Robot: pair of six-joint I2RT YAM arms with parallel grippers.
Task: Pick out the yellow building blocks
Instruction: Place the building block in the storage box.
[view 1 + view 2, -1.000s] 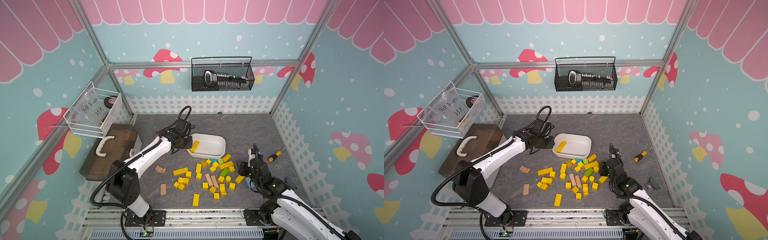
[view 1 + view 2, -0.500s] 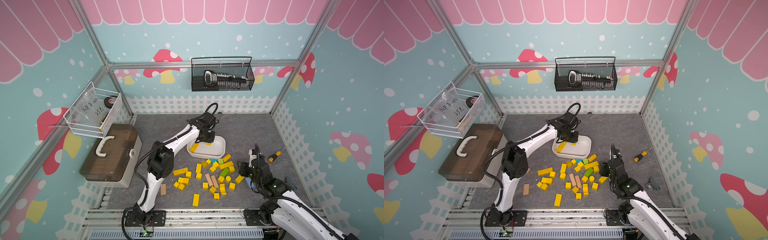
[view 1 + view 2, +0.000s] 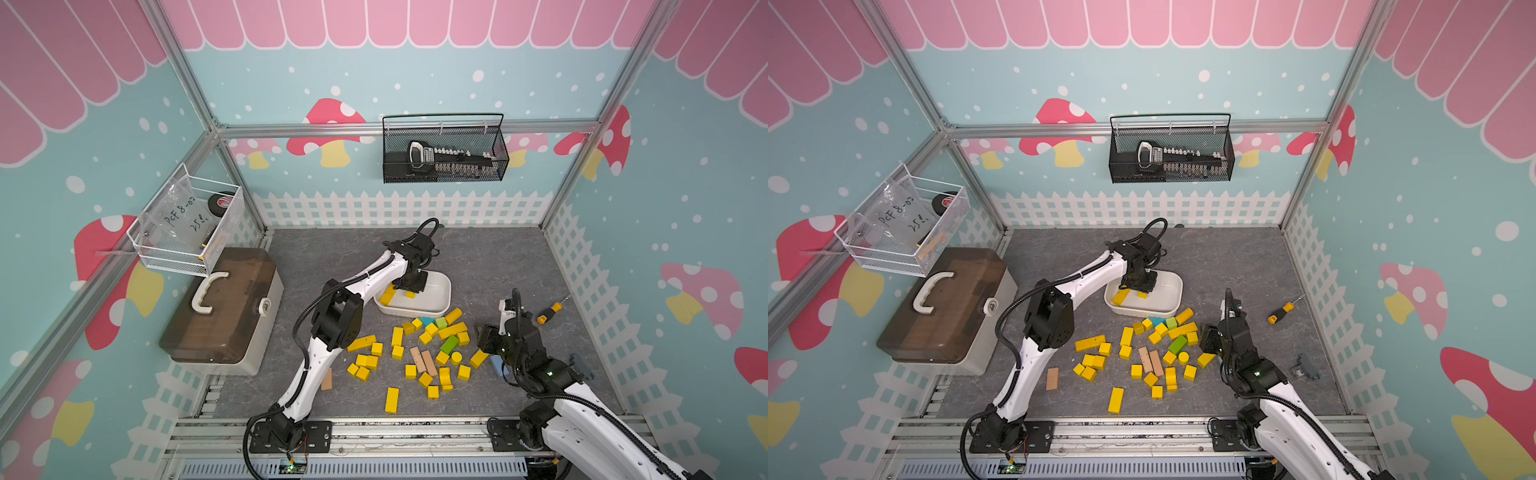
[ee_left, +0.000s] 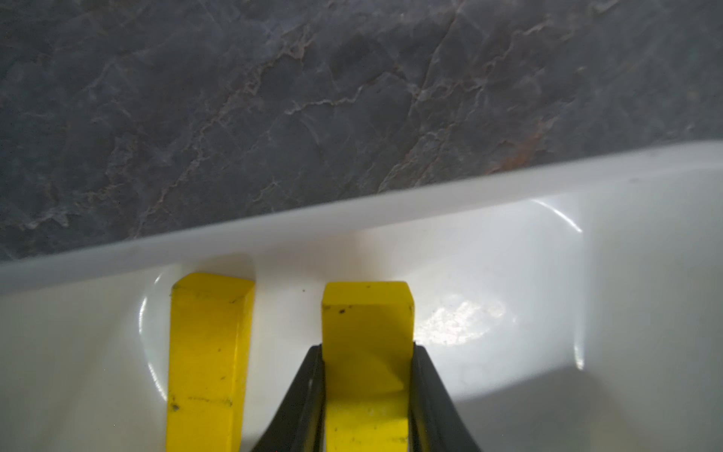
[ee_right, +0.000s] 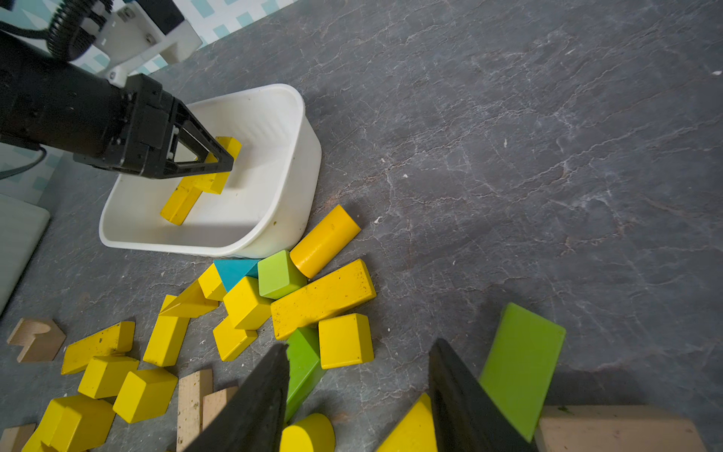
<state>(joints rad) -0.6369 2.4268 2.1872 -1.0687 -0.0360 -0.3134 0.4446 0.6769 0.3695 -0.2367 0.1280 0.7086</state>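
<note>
1. Two yellow pieces are in your tub (image 4: 508, 184): a bar (image 4: 207, 344) lying loose, and a block (image 4: 367, 313) pinched in your left claw (image 4: 367, 350).
2. That block may be touching the tub bottom; hard to tell.
3. Most yellow blocks (image 3: 391, 400) lie scattered on the floor (image 3: 490, 257) just beside the tub.
4. Your right claw (image 5: 360, 346) hangs half-open, empty, over them.

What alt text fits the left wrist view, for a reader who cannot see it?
The left gripper holds a yellow block between its shut black jaws, over the inside of a white tub. A second yellow block lies in the tub beside it, apart from it. Beyond the tub's rim is the grey table.
</note>
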